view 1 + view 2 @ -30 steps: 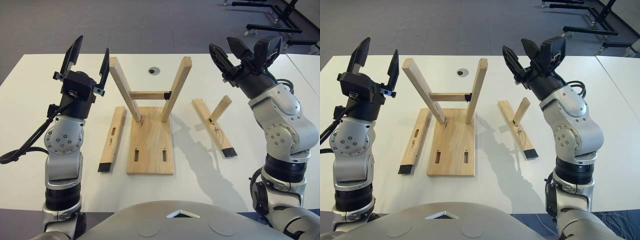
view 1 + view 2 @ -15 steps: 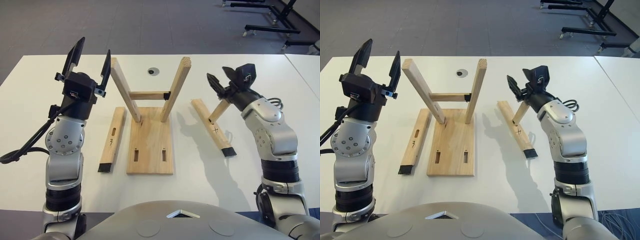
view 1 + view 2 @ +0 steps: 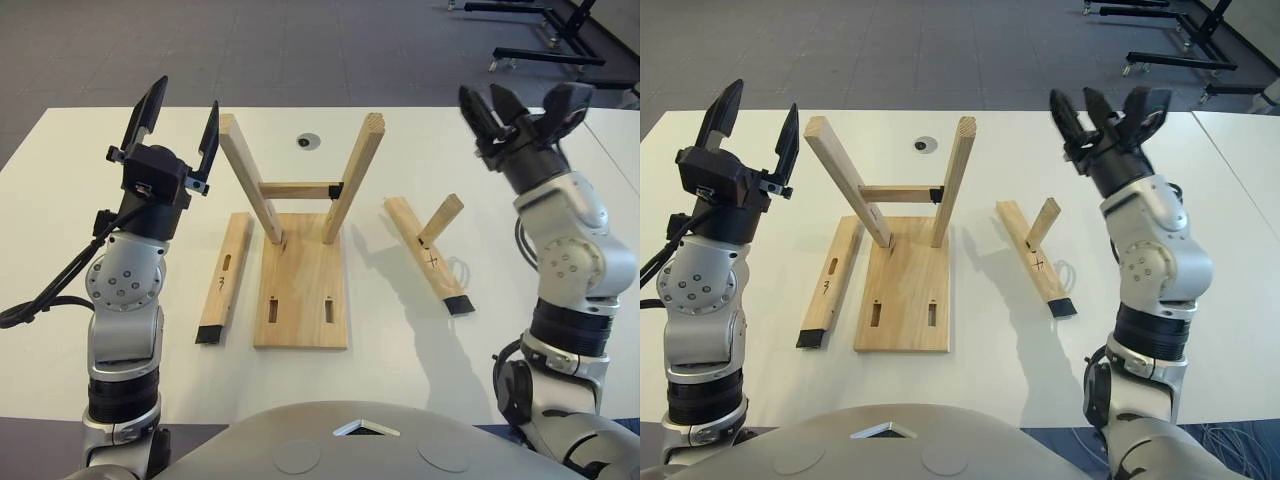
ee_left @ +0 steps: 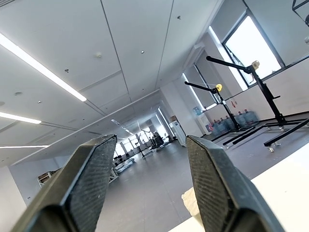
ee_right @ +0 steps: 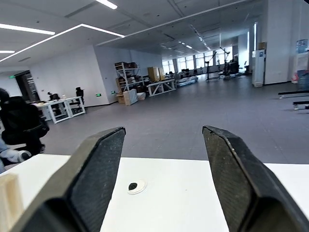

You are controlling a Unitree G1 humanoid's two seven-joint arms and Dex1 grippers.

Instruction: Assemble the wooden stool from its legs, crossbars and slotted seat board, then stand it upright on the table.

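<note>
The left arm stands upright over the left side of the desk (image 3: 400, 370). Its wrist is high and the left pincer (image 3: 183, 105) points up toward the far edge, its fingers (image 4: 91, 186) spread wide with nothing between them. The right arm is bent upward near the right edge. The right pincer (image 3: 525, 100) is high toward the far right corner, its fingers (image 5: 94, 179) likewise parted and empty.

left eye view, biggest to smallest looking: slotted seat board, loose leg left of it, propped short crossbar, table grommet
1. flat slotted wooden seat board
2. black-tipped wooden leg lying left of it
3. short wooden crossbar propped at right
4. small round dark table grommet, farthest but clearly smallest
</note>
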